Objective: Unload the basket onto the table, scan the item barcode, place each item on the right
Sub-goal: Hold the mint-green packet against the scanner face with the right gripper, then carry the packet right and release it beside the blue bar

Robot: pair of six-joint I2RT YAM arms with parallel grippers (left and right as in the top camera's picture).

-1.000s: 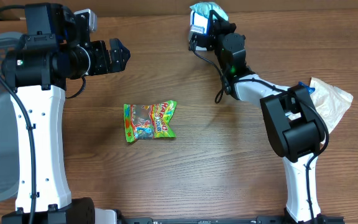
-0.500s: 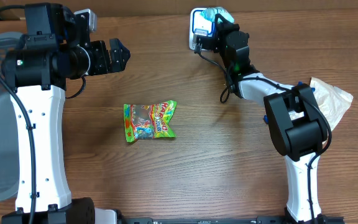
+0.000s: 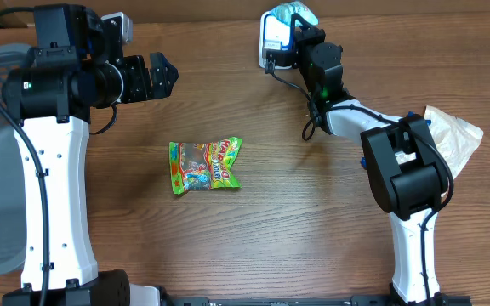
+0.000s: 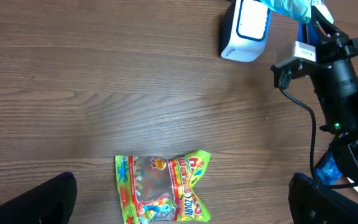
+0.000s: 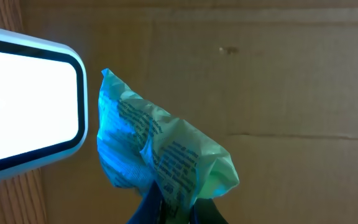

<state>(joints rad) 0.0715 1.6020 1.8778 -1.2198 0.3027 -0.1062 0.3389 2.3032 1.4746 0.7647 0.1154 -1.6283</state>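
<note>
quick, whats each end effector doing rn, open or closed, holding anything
left end effector: open, empty
right end effector: closed on the teal packet

R arm, 1 s ago vs. now: right gripper (image 3: 295, 25) w/ crinkled light-blue plastic packet (image 3: 292, 12) has moved off white box-shaped scanner (image 3: 271, 39) to the right. Scanner screen, covered before, now exposed. Forearm shifted slightly right.

Arms: 2 (left arm (image 3: 54, 170), right arm (image 3: 402, 174)), both white with black joints.
Scanners: 1 barcode scanner (image 4: 246, 31), white-cased.
Packets: 3, namely 1 teal packet (image 5: 160, 155), 1 multicoloured candy packet (image 3: 205, 166) and 1 blue packet.
Bags: 1 crumpled pale plastic bag (image 3: 455, 136).
Counters: 1 counter (image 3: 313, 225), brown wood-grain.
</note>
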